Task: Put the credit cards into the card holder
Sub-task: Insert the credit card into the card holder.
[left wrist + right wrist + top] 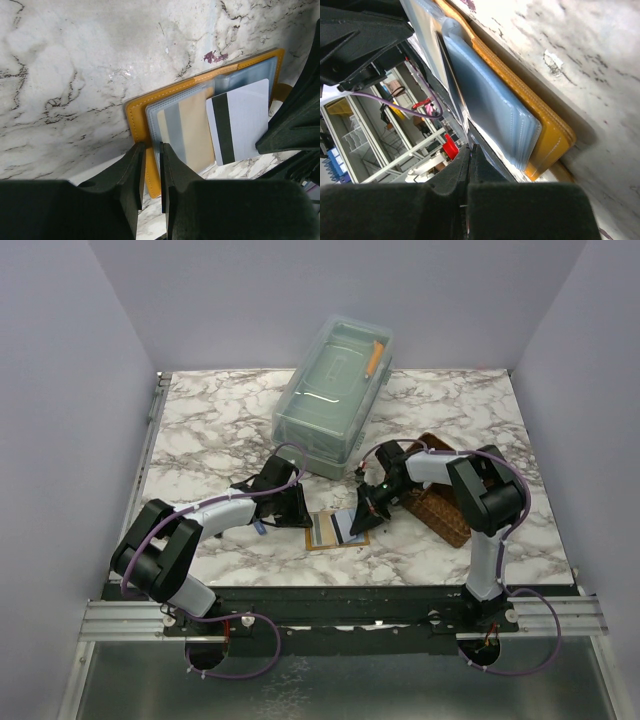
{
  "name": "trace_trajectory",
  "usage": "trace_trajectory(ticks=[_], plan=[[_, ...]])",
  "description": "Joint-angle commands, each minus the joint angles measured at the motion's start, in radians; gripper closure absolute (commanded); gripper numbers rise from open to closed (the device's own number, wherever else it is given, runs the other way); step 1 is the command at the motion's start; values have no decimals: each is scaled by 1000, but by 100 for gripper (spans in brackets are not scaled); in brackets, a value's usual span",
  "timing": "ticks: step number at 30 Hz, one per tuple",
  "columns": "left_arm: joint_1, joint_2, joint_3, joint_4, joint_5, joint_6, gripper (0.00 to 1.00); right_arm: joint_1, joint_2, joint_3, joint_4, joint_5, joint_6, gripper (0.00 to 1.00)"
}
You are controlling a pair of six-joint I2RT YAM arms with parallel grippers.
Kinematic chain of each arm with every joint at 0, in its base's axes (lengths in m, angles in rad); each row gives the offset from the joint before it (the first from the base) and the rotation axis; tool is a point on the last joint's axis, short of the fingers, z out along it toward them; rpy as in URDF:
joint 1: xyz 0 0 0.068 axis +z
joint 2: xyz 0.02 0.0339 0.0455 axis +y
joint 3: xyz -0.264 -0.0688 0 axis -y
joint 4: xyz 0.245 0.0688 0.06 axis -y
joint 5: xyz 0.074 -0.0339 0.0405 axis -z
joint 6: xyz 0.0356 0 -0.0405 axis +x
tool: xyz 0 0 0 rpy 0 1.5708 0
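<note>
- My left gripper (151, 150) sits at the bottom centre of its wrist view. Its fingers stand a narrow gap apart, with the orange edge of the card holder (136, 120) in that gap. I cannot tell whether they pinch it.
- My right gripper (469, 150) is pressed together on a grey card (245, 115) with a black stripe, which lies over the holder's right panel.
- A tan card (195, 130) sits in the left clear sleeve.
- In the top view the holder lies open at centre, with a woven tray (445, 512) to its right and a clear box (335, 390) above it.
</note>
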Motion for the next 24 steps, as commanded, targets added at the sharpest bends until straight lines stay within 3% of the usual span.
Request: trace_trajectory(ticks=[1,9,24], plan=[[4,-3,-6,-6,6,4,76,13,24,18,-26,22,-5,100],[4,-12,-9,-4,7,6,76,13,-7,-13,-53,53,-23,100],[4,-8,-9,5,23,6,76,28,75,95,12,38,-16,100]])
